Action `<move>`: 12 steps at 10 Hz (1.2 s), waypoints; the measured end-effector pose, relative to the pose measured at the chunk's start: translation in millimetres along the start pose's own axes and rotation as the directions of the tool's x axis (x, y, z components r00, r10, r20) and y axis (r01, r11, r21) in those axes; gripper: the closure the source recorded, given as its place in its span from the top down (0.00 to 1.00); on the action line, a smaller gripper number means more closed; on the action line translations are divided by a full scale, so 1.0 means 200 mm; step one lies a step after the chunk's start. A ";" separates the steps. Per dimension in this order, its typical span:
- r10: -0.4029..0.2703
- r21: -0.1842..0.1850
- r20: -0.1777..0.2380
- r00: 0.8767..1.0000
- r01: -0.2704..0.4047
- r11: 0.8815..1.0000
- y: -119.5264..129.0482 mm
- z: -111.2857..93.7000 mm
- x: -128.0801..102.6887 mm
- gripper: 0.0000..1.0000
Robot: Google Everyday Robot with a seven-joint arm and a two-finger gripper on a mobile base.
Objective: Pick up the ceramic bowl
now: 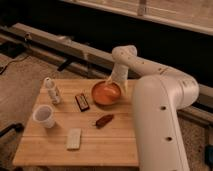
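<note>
The ceramic bowl (105, 93) is round, shallow, orange-brown and glossy. It sits on the wooden table (60, 150) near the far right edge. My gripper (116, 82) hangs from the white arm directly at the bowl's far right rim, pointing down. The gripper's lower part overlaps the rim, and I cannot tell whether it touches the bowl.
A small white cup (43, 116) stands at the left. A small white bottle (51, 90) stands behind it. A dark bar (82, 101) lies left of the bowl. A reddish-brown object (104, 120) and a pale rectangular block (74, 138) lie nearer the front. My white arm body (160, 125) fills the right side.
</note>
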 end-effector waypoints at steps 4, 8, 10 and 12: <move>0.007 0.025 0.114 0.994 -0.010 1.000 -0.01 0.24 0.00 0.77; 0.007 0.054 0.166 0.986 -0.016 0.998 -0.01 0.25 0.00 0.41; 0.011 0.072 0.163 0.987 -0.023 0.997 -0.01 0.22 0.00 0.18; 0.017 0.100 0.157 0.987 -0.033 0.994 0.00 0.18 0.01 0.03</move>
